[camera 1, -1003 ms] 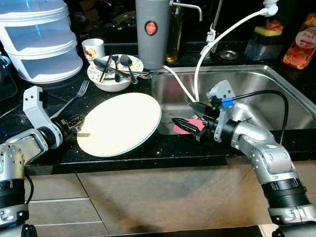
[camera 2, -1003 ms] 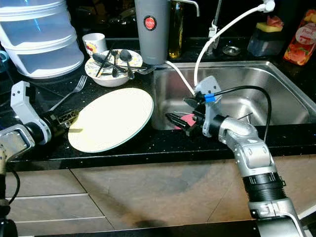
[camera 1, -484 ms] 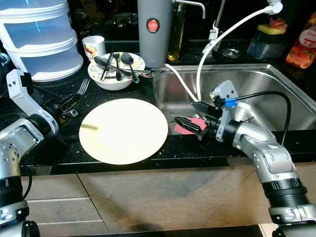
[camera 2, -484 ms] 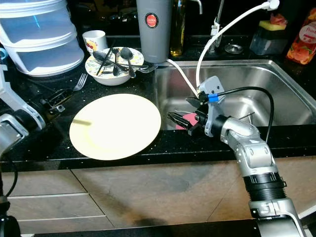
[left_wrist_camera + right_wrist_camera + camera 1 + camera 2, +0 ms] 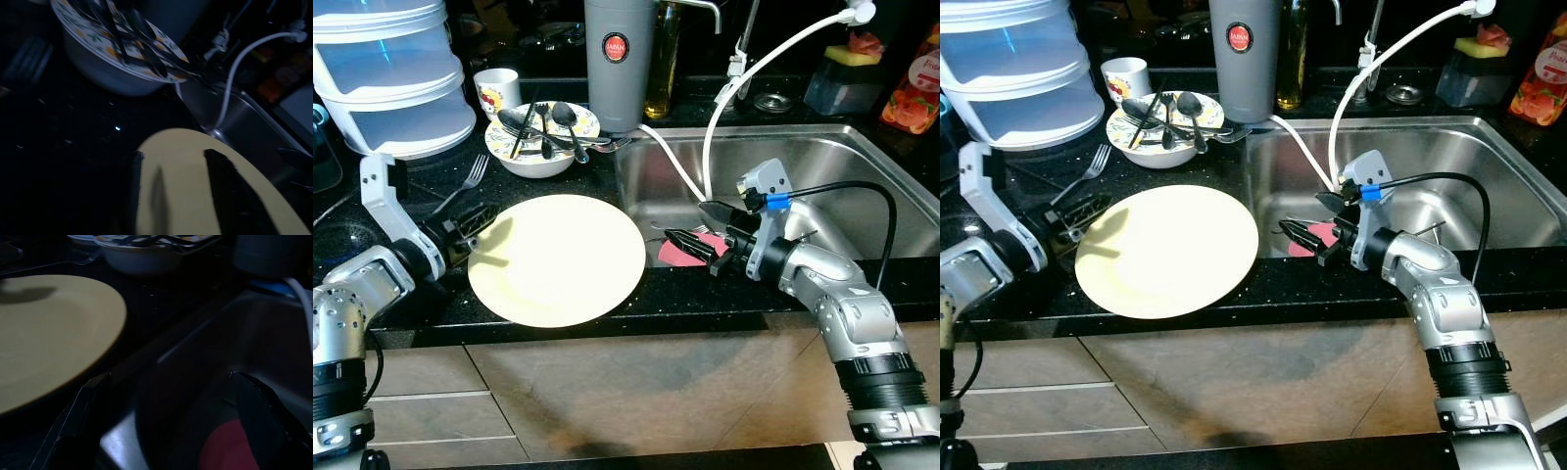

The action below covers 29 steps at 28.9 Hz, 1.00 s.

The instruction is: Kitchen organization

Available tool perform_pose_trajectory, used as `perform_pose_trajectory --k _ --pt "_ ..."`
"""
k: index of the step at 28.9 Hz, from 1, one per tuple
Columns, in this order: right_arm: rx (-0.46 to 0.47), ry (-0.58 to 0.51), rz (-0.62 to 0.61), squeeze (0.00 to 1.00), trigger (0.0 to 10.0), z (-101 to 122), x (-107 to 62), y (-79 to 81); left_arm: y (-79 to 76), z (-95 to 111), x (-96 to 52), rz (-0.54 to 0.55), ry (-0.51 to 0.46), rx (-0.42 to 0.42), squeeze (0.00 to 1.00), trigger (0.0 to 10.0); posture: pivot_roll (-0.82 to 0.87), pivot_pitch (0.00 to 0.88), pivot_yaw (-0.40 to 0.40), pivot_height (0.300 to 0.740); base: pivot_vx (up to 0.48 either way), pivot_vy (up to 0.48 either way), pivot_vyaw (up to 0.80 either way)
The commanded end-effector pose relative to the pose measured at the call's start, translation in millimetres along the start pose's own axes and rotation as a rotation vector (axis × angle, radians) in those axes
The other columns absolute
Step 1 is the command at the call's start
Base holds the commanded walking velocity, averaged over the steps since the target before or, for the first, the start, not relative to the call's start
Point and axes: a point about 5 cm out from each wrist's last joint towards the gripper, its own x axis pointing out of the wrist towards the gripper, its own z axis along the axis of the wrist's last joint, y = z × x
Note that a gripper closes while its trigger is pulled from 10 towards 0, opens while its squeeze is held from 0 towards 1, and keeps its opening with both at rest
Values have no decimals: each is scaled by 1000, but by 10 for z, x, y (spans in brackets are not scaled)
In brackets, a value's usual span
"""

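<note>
Plate [image 5: 562, 258] flat on desk; left end effector [image 5: 476, 222] at its sink-far rim, fingers apart, nearer; right end effector [image 5: 693, 239] apart over sink [image 5: 862, 157]

A home kitchen — a black speckled countertop [image 5: 636, 294] runs across the middle of the frame, with a stainless steel sink [image 5: 862, 166] at the right and a faucet [image 5: 741, 39] at the top. Upper left sits a bowl [image 5: 540, 147] of used cutlery — beside it a mug [image 5: 497, 93].

Round pale-yellow plate [image 5: 560, 258]: flat on the black countertop [image 5: 636, 294], just beside the steel sink [image 5: 842, 176], empty.
</note>
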Motion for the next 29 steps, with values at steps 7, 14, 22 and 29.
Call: perform_pose_trajectory --k 7,14,22,29 --pt "-26 27 115 0 10000 -18 -24 110 -20 -88 -10 -43 53 -51 1000 10000 28 137 38 740 0 0 0" --pt "-26 86 156 0 10000 -94 -210 92 114 -283 -49 45 190 -13 1000 10000 22 124 39 740 0 0 0" --pt "3 79 213 0 10000 -130 -177 240 181 -424 -3 82 218 -43 0 10000 23 119 39 740 0 0 0" --pt "18 55 247 0 10000 -90 -139 302 148 -430 50 62 194 -76 0 0 22 123 38 740 0 0 0"
